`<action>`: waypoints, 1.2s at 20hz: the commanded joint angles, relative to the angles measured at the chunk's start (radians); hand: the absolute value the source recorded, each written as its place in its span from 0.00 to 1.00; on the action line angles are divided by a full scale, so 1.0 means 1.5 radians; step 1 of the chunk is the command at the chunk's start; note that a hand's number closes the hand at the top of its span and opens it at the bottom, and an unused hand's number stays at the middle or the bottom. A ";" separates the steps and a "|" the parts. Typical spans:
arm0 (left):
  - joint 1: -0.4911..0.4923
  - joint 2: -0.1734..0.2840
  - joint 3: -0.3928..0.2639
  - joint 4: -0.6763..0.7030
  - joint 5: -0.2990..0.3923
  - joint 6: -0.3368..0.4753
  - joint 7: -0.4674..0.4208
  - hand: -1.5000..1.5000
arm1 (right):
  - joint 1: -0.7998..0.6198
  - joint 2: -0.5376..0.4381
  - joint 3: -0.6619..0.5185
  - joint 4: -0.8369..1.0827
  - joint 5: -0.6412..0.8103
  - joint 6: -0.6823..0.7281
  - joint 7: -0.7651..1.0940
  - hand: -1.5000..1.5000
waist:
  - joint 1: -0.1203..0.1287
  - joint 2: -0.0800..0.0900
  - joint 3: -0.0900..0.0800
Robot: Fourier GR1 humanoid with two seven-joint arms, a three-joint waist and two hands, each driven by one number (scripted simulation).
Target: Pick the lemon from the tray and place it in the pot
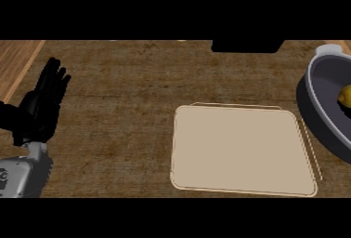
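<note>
A brown, wood-grained desk [137, 93] fills the view, seen from steeply above, with a paler wooden strip along its far left edge. Near the centre right lies a flat, beige, rectangular tray with rounded corners [240, 148], its surface bare. At the right edge of the view sits a round grey metal pot with a pale rim [322, 97], partly cut off by the frame. Inside it, just at the frame's edge, a small piece of the yellow lemon [345, 97] shows against the pot's dark interior. At the far left, the robot's black left hand [37, 111] rests on its grey forearm, fingers straight and pointing up the view, holding nothing, well apart from the tray. A dark rectangular shape [247, 45] sits at the top edge.
</note>
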 commanded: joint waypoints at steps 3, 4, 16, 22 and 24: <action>0.020 -0.020 -0.017 -0.013 -0.017 0.002 -0.014 0.50 | -0.112 0.055 -0.019 0.208 -0.014 0.065 -0.042 0.00 | 0.013 0.003 0.001; 0.008 0.001 -0.003 -0.026 -0.009 -0.005 0.003 0.50 | -0.097 0.053 -0.044 0.236 -0.044 0.083 -0.067 0.00 | 0.016 0.004 0.002; 0.015 0.001 0.015 -0.007 0.005 -0.022 0.005 0.50 | -0.157 0.070 -0.206 0.335 -0.231 0.303 -0.305 0.00 | 0.002 0.001 0.002; 0.000 -0.017 0.009 0.004 -0.016 -0.006 -0.004 0.50 | -0.145 -0.012 -0.282 0.405 -0.299 0.439 -0.333 0.00 | -0.007 0.001 0.001; -0.018 -0.032 -0.014 -0.019 -0.041 0.021 0.017 0.50 | -0.129 -0.034 -0.294 0.437 -0.301 0.459 -0.363 0.00 | -0.003 0.003 0.002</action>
